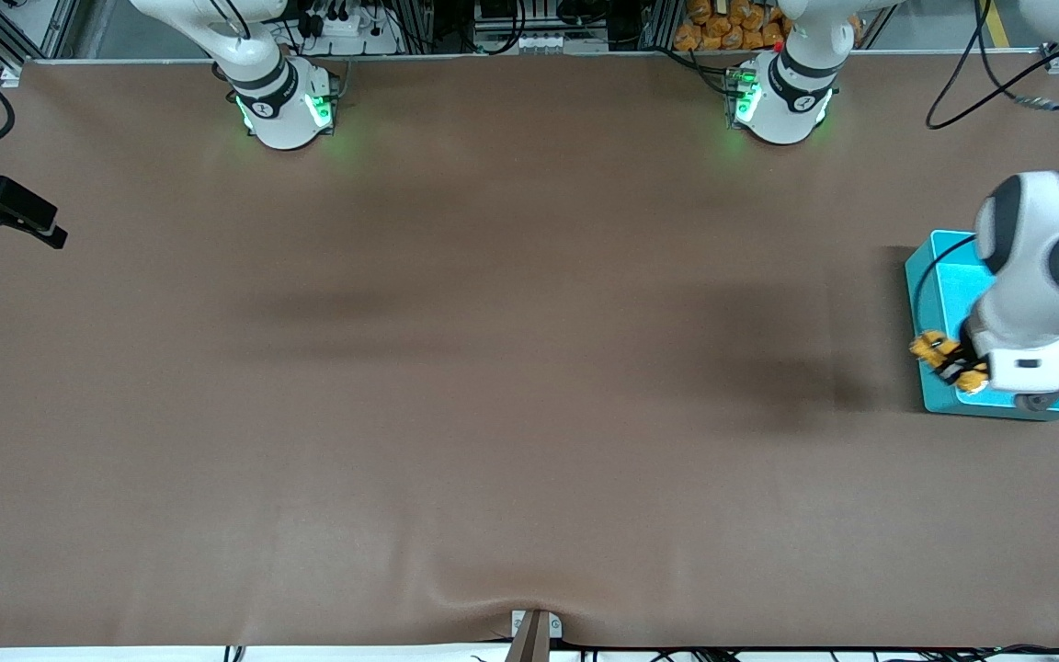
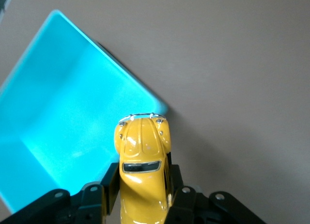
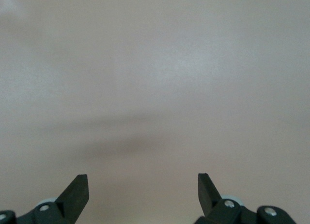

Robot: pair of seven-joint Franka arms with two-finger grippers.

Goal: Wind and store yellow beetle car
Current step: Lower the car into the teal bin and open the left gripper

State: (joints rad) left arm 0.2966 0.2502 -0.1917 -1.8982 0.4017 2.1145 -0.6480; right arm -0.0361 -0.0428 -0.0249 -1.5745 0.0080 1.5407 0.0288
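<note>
Glossy little yellow beetle car (image 2: 143,171), rounded hood, dark window, chrome bumper, clamped between the left gripper (image 2: 144,192) fingers and hanging over the rim of the teal bin (image 1: 936,280) at the left arm's end of the table (image 1: 493,368). Right gripper (image 3: 143,190) waiting with fingers spread wide, nothing in them, over bare tabletop.

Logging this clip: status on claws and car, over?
Left claw shut on yellow beetle car, over the teal bin's edge. Right claw open, waiting at its table end. Nothing blocking the bin.
</note>
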